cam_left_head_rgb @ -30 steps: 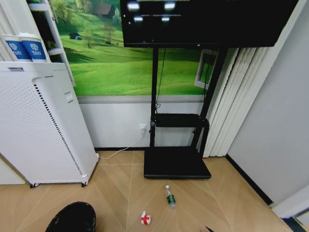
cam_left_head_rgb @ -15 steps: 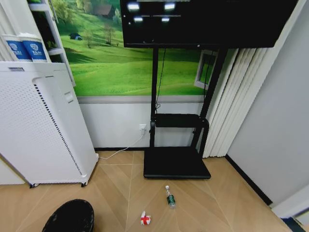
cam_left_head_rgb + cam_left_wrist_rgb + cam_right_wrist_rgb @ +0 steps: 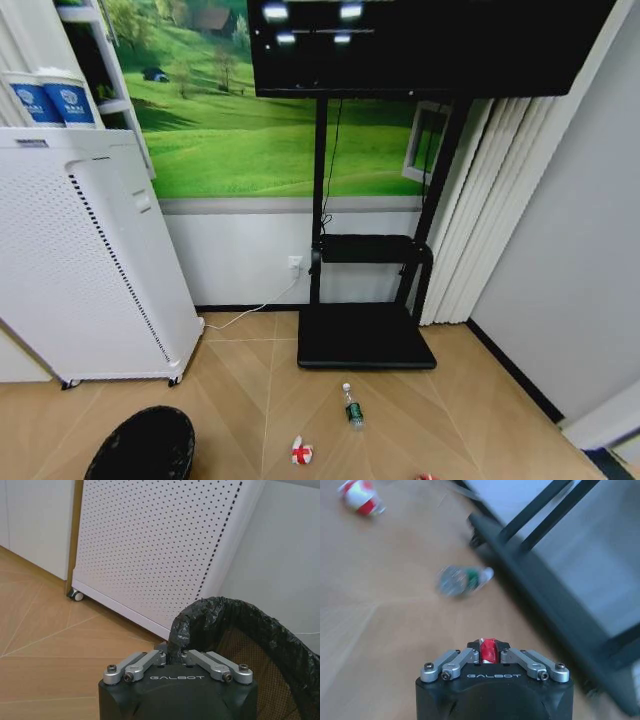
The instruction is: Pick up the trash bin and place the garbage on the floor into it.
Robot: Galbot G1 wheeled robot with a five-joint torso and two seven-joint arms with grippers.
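The trash bin (image 3: 142, 447), a black mesh basket lined with a black bag, is at the lower left of the head view. My left gripper (image 3: 175, 655) is shut on the bin's bagged rim (image 3: 181, 630), close to the white appliance. My right gripper (image 3: 488, 654) is shut on a small red piece of garbage (image 3: 488, 649) above the floor. Two more pieces of garbage lie on the floor: a little clear bottle with a green label (image 3: 353, 408) (image 3: 462, 579) and a crumpled red-and-white wrapper (image 3: 301, 452) (image 3: 360, 497).
A tall white perforated appliance (image 3: 85, 260) on castors stands at the left, its cable running to a wall socket (image 3: 295, 266). The TV stand's flat black base (image 3: 365, 337) (image 3: 545, 595) lies just behind the bottle. A grey wall (image 3: 570, 270) closes the right side.
The trash bin has shifted a little to the left and higher in the head view. A bit of red now shows at the bottom edge on the right.
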